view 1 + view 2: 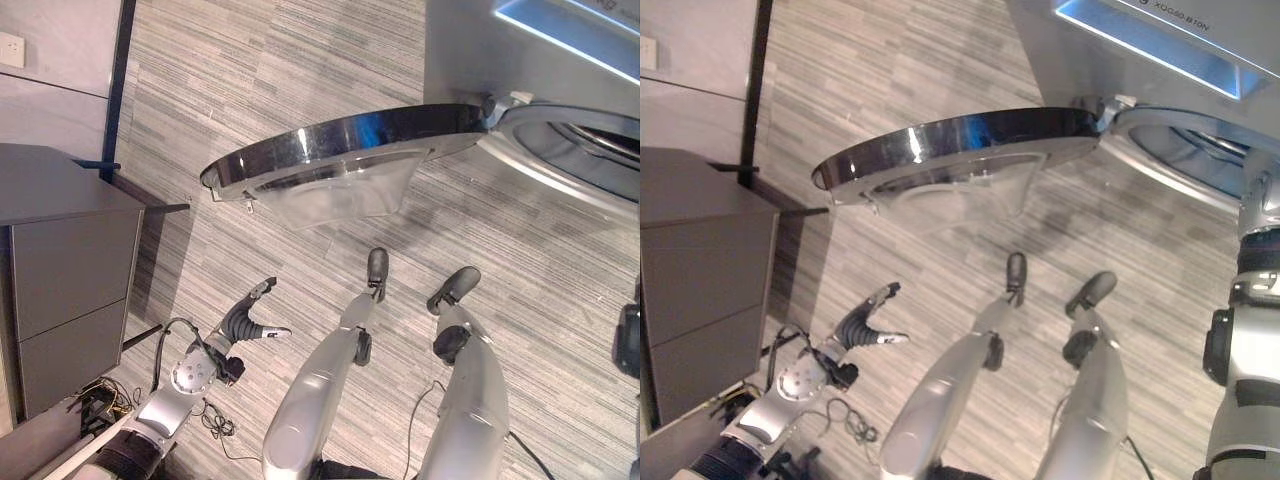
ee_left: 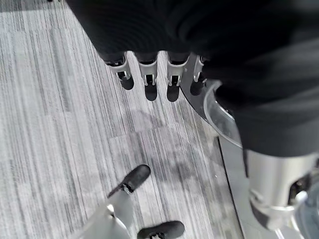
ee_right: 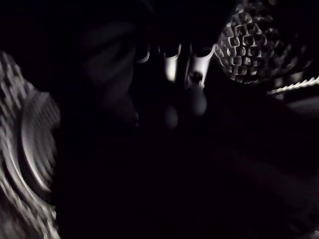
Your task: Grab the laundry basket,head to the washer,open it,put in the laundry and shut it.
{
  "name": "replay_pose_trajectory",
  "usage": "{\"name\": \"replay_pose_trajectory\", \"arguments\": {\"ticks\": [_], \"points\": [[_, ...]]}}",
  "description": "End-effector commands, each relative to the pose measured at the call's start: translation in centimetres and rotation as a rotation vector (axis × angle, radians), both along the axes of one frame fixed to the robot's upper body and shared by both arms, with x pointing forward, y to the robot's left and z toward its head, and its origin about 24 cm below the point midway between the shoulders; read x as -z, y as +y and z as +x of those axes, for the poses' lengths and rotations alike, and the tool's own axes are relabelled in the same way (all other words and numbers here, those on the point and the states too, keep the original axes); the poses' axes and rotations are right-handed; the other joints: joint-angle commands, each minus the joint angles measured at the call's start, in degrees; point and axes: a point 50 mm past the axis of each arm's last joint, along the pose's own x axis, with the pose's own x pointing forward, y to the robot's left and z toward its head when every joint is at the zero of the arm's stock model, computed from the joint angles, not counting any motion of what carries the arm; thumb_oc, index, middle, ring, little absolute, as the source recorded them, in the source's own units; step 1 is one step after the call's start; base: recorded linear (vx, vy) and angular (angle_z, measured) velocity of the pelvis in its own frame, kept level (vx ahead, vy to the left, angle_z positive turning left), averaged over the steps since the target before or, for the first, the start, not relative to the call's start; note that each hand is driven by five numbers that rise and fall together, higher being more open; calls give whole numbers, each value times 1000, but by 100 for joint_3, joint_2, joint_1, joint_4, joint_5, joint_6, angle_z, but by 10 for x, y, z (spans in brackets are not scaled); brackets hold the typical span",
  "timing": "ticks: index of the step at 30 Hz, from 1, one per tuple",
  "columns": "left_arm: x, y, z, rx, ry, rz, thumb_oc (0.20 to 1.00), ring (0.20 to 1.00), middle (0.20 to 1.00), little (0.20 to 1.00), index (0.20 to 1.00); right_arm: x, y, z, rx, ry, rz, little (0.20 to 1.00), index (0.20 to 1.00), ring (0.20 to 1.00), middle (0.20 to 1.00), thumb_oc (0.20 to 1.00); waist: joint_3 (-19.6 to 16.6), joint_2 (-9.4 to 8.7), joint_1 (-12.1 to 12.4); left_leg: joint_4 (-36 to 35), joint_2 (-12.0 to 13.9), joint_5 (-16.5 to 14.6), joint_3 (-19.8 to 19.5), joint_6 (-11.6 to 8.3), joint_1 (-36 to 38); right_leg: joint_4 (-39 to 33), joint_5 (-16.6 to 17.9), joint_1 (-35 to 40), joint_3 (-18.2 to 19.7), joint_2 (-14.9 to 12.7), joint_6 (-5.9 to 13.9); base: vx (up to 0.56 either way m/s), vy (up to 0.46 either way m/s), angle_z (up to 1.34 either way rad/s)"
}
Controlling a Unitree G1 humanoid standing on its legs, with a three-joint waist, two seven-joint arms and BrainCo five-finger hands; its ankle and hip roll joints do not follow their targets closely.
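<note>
The silver front-loading washer [image 1: 540, 60] sits at two o'clock in the head view, its round chrome-rimmed glass door [image 1: 340, 160] swung wide open toward twelve. The left hand [image 1: 250, 320] hangs low at eight o'clock over the grey striped floor [image 1: 300, 60], fingers relaxed and apart, empty. The right hand [image 3: 174, 69] reaches inside the perforated steel drum [image 3: 254, 45] — too dark to tell its grip. A grey cabinet [image 1: 60, 270] stands at nine.
</note>
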Motion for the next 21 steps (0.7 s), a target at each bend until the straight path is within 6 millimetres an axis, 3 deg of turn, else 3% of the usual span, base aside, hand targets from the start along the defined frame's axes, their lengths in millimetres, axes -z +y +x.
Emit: {"name": "replay_pose_trajectory", "arguments": {"ticks": [1, 4, 7, 12, 15, 17, 18, 19, 21], "points": [[26, -14, -21, 8, 110, -74, 1000, 1000, 1000, 1000, 1000, -42, -7, -18, -58, 1, -142, 1000, 1000, 1000, 1000, 1000, -883, 63, -92, 189, 683, -314, 203, -810, -180, -649, -447, 423, 209, 363, 459, -13, -14, -5], [31, -19, -23, -5, 129, -106, 1000, 1000, 1000, 1000, 1000, -19, 11, -3, -175, -75, -25, 1000, 1000, 1000, 1000, 1000, -932, 143, -145, 134, 671, -310, 211, -800, -19, -785, -396, 608, 216, 431, 443, -3, 23, -22], [34, -21, -24, -12, 142, -116, 1000, 1000, 1000, 1000, 1000, -5, 29, 3, -252, -95, -35, 1000, 1000, 1000, 1000, 1000, -990, 163, -161, 111, 667, -337, 218, -784, 111, -881, -356, 754, 218, 461, 447, 9, 32, -15], [41, -23, -28, -9, 164, -115, 1000, 1000, 1000, 1000, 1000, 85, 59, 1, -359, 12, -40, 1000, 1000, 1000, 1000, 1000, -1179, 93, -300, 72, 654, -517, 279, -674, 617, -1191, -173, 1327, 202, 511, 518, 24, 52, -5], [43, -21, -32, -29, 174, -130, 1000, 1000, 1000, 1000, 1000, 156, 79, -13, -456, 178, -5, 1000, 1000, 1000, 1000, 1000, -1222, -52, -492, 125, 661, -687, 347, -584, 934, -1313, -58, 1680, 257, 517, 578, 43, 69, -6], [43, -17, -35, -38, 177, -134, 1000, 1000, 1000, 1000, 1000, 208, 91, -30, -527, 344, 29, 1000, 1000, 1000, 1000, 1000, -1282, -184, -638, 179, 684, -822, 404, -543, 1184, -1461, 17, 1987, 306, 529, 616, 69, 73, -5], [45, -12, -38, -61, 185, -134, 1000, 1000, 1000, 1000, 1000, 251, 102, -48, -600, 490, 91, 1000, 1000, 1000, 1000, 1000, -1331, -320, -780, 249, 726, -943, 467, -520, 1448, -1582, 92, 2294, 342, 534, 654, 60, 74, -14], [45, -12, -39, -63, 189, -132, 1000, 1000, 1000, 1000, 1000, 253, 102, -49, -602, 494, 94, 1000, 1000, 1000, 1000, 1000, -1328, -330, -784, 250, 726, -953, 472, -519, 1480, -1601, 97, 2333, 343, 538, 659, 47, 90, -25], [45, -9, -41, -79, 183, -132, 1000, 1000, 1000, 1000, 1000, 294, 113, -71, -662, 612, 210, 1000, 1000, 1000, 1000, 1000, -1389, -431, -906, 306, 758, -1056, 529, -510, 1707, -1737, 162, 2613, 368, 530, 705, 21, 74, -38]]}}
